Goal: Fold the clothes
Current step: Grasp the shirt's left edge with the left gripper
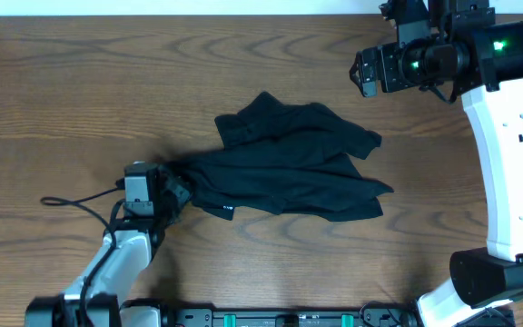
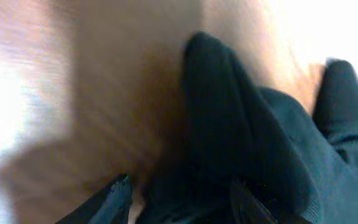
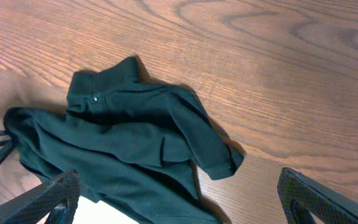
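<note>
About midway between the front and back edges of the table, left of its middle, the left gripper sits low over the wood with its fingers partly closed and still closing around the left end of the black shirt. The left wrist view is blurred, but dark cloth fills the gap between the two fingertips and rises in thick folds just beyond them.

From that point the shirt spreads to the right across the middle of the table. It is soft, limp and crumpled, not laid flat. The cloth narrows to a bunched tip at the gripper and widens into overlapping folds towards the right. One short sleeve pokes out on the right side, and the neck end lies rumpled on the far side of the heap, with a small pale dot on it. A tiny white mark shows at the near hem.

Further back, by the far right corner of the table, the right gripper hangs above bare wood, well apart from the shirt. Its fingers stand wide apart and hold nothing
</note>
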`<state>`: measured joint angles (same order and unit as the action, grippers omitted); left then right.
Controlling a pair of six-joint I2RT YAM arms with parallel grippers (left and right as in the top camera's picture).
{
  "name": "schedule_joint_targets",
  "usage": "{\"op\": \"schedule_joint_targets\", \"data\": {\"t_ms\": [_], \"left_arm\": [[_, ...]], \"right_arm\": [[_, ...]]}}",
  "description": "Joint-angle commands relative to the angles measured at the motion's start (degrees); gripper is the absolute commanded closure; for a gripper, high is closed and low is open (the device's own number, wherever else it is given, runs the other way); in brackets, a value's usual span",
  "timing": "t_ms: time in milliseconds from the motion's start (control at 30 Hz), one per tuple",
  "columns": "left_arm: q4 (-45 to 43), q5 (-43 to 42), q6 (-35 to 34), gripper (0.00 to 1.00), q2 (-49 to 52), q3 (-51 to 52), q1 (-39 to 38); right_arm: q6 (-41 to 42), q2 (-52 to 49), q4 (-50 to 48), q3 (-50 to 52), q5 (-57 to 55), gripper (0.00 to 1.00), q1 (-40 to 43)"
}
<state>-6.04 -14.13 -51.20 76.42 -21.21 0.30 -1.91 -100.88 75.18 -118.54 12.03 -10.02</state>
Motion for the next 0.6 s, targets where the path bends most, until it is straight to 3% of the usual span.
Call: {"op": "schedule_joint_targets", "data": {"t_ms": [0,67,100,133,167,233,267,300,333,400,467,567], "left_arm": [[1.7,-7.2,-1.2,0.45,5.9,2.2,-0.1],[1.2,-8.0,-1.2,0.47,7.5,2.2,-0.1],[0.8,-8.2,-1.2,0.54,8.1,2.2,-0.1],[0.3,-8.1,-1.2,0.78,8.6,2.2,-0.1],[-0.2,-8.1,-1.2,0.94,8.7,2.2,-0.1],[-2.7,-7.9,-1.2,0.94,8.9,2.2,-0.1],[-4.9,-7.6,-0.7,0.94,8.9,2.2,-0.1],[-7.2,-7.4,0.2,0.94,8.7,2.2,-0.1],[-9.4,-7.3,0.3,0.94,8.5,2.1,0.2],[-11.7,-7.3,0.3,0.94,7.5,0.9,1.5],[-11.0,-7.3,1.4,0.94,5.9,-1.6,3.8],[-6.0,-7.2,6.1,0.94,3.6,-6.9,7.8]], "right_arm": [[-0.5,-0.5,0.2,-0.6,0.5,0.01,-0.5],[-0.5,-0.5,0.3,-0.6,0.5,0.01,-0.5],[-0.6,-0.5,0.4,-0.6,0.5,0.01,-0.5],[-1.0,-0.5,0.5,-0.6,0.5,0.02,-0.5],[-1.0,-0.5,0.6,-0.6,0.5,0.06,-0.5],[-1.0,-0.5,0.8,-0.6,0.5,0.4,-0.5],[-1.0,-0.5,0.9,-0.6,0.5,0.64,-0.5],[-1.0,-0.5,1.0,-0.6,0.4,0.81,-0.5],[-1.4,-0.5,1.2,-0.6,0.4,0.88,-0.5],[-1.8,-0.5,1.6,-0.5,0.0,0.91,-0.5],[-1.8,-0.5,1.6,0.0,-0.2,0.98,-0.5],[-1.7,-0.5,1.4,2.1,-0.2,0.99,-0.5]]}}
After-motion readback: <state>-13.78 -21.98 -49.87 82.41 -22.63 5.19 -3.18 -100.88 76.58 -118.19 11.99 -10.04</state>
